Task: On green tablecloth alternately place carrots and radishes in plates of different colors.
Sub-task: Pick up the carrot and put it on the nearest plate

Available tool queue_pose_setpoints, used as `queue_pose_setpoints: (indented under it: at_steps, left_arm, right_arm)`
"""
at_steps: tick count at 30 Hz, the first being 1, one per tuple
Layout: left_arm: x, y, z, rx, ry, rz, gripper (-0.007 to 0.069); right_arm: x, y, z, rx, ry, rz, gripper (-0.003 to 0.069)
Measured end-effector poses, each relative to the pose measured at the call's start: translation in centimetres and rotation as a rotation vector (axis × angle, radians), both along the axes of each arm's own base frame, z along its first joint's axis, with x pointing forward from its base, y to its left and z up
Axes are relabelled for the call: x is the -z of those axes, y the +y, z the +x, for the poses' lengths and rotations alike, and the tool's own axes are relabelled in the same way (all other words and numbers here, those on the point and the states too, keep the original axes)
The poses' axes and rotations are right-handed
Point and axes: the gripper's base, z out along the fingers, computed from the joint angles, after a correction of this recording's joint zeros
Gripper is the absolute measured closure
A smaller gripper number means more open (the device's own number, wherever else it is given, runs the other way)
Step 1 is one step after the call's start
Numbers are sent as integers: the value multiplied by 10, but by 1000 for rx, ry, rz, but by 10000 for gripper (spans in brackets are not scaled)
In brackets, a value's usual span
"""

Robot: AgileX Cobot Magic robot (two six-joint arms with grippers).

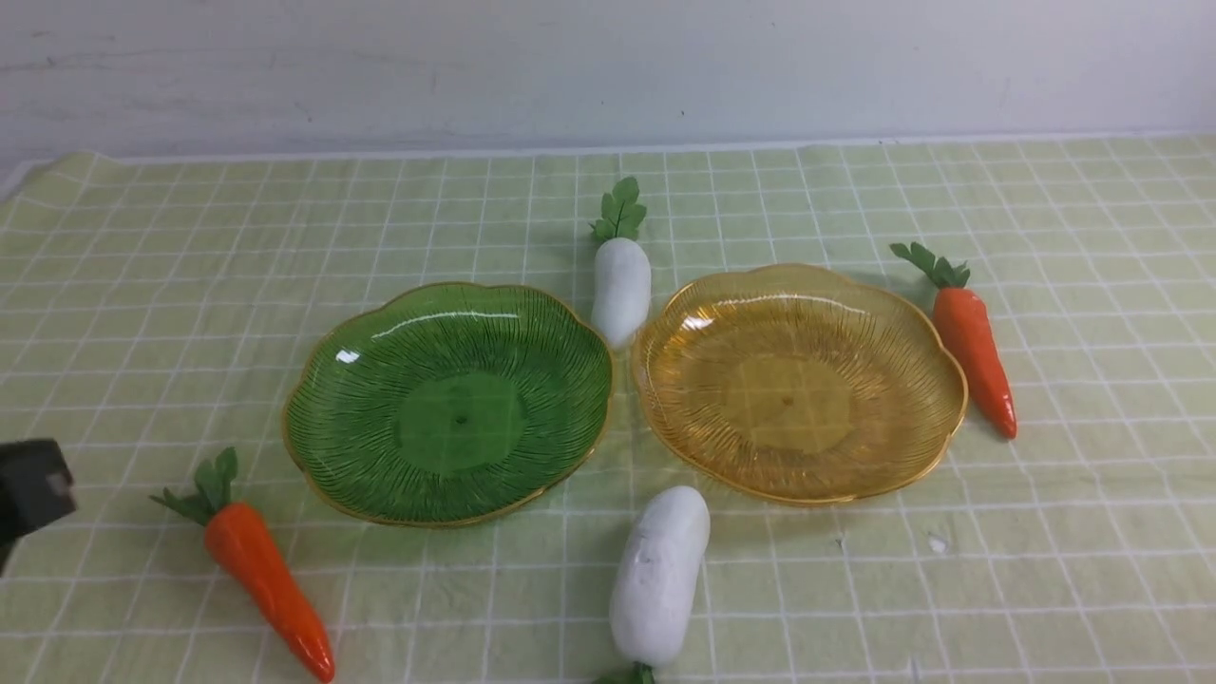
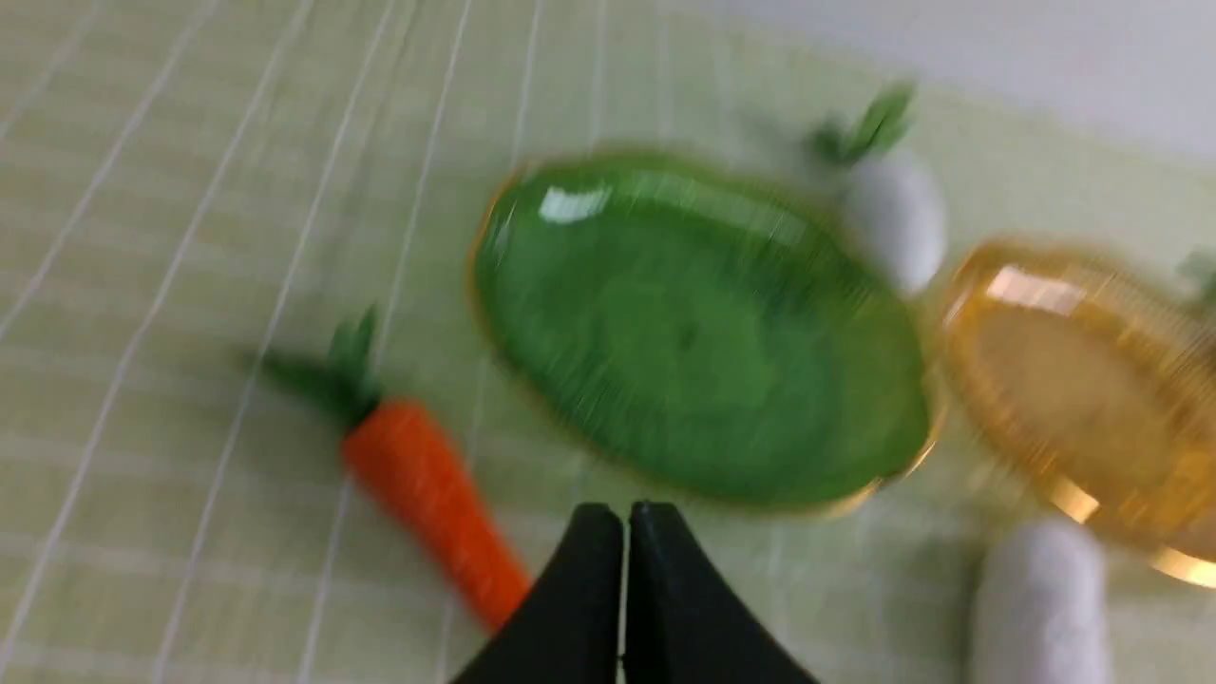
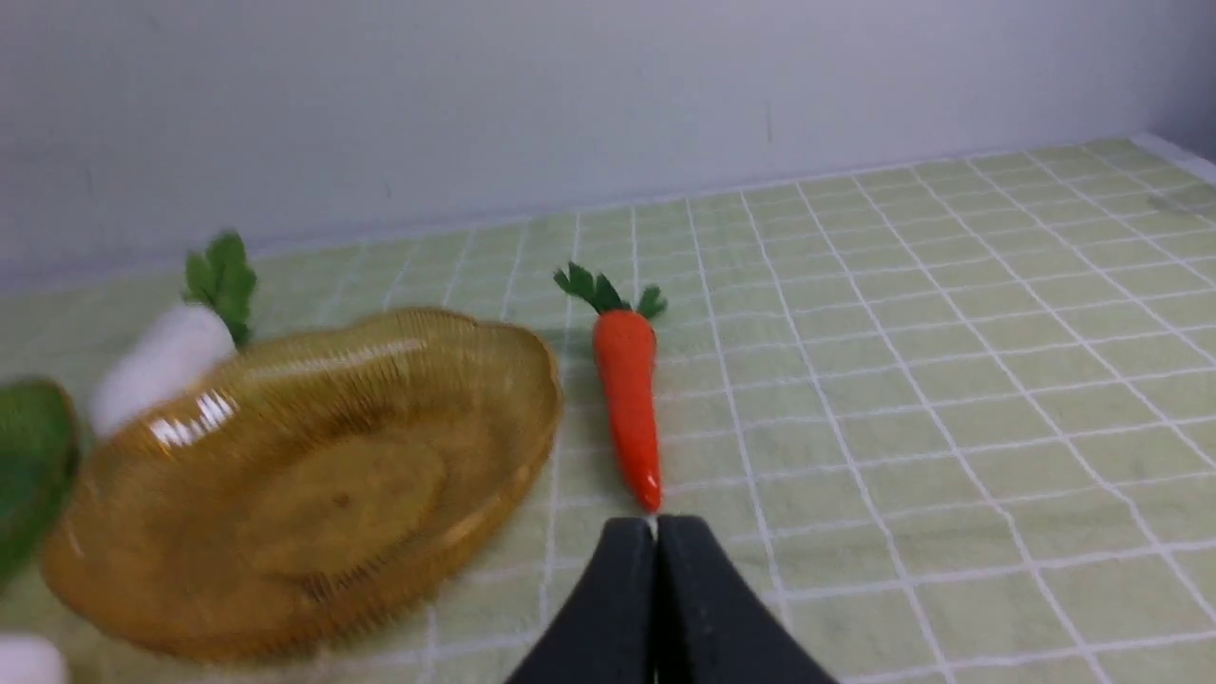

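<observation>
On the green tablecloth [image 1: 1045, 285] a green plate [image 1: 447, 402] and an amber plate [image 1: 798, 382] lie side by side, both with nothing in them. One carrot [image 1: 269, 576] lies front left, another carrot [image 1: 972, 346] right of the amber plate. One radish [image 1: 621, 281] lies behind the gap between the plates, another radish [image 1: 658, 574] in front of it. My left gripper [image 2: 625, 518] is shut and holds nothing, hovering near the left carrot [image 2: 432, 499]; its body [image 1: 33, 486] shows at the front view's left edge. My right gripper [image 3: 655, 524] is shut, holds nothing, high above the table, away from the right carrot [image 3: 629, 389].
A pale wall [image 1: 608, 66] rises behind the cloth's far edge. The cloth is slightly wrinkled, and a small white fleck [image 1: 938, 543] lies on it at the front right.
</observation>
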Motion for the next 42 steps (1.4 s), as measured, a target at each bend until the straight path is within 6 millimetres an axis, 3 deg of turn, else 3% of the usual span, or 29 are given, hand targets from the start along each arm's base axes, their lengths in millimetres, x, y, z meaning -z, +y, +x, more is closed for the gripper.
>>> queue_pose_setpoints:
  at_steps: [4, 7, 12, 17, 19, 20, 21, 23, 26, 29, 30, 36, 40, 42]
  left_arm:
    - [38, -1, 57, 14, 388, 65, 633]
    - [67, -3, 80, 16, 521, 71, 633]
    - [99, -9, 104, 23, 603, 17, 633]
    - [105, -11, 113, 13, 584, -11, 633]
    - [108, -11, 117, 20, 586, -5, 620]
    - [109, -11, 117, 21, 586, -3, 617]
    - [113, -11, 119, 37, 592, 8, 587]
    - [116, -11, 121, 44, 594, 14, 562]
    - [128, -11, 127, 43, 619, 19, 417]
    - [136, -12, 130, 40, 644, 19, 307]
    - [143, -12, 133, 34, 663, 18, 232]
    - [161, -12, 143, -8, 662, 1, 125]
    - [169, -11, 145, -11, 684, 9, 213]
    - [169, -11, 146, -11, 684, 10, 352]
  right_arm:
    - [-9, -1, 0, 11, -108, 397, 673]
    - [-10, -2, 0, 12, -120, 491, 673]
    - [-13, -4, -1, 26, -161, 523, 673]
    - [-16, -3, -1, 18, -161, 529, 673]
    - [-39, 3, -4, -44, -131, 462, 673]
    - [-41, 4, -4, -51, -114, 452, 673]
    - [-64, 8, -4, -84, -75, 357, 673]
    - [-77, 10, -2, -101, -31, 308, 673]
    - [-117, 16, 20, -166, 208, 155, 673]
    - [-134, 19, 36, -212, 344, 73, 673]
    - [-143, 20, 50, -247, 440, 37, 673]
    - [-150, 25, 81, -329, 571, 17, 673]
    - [-142, 28, 102, -364, 676, 51, 673]
    - [-136, 29, 117, -385, 771, 57, 673]
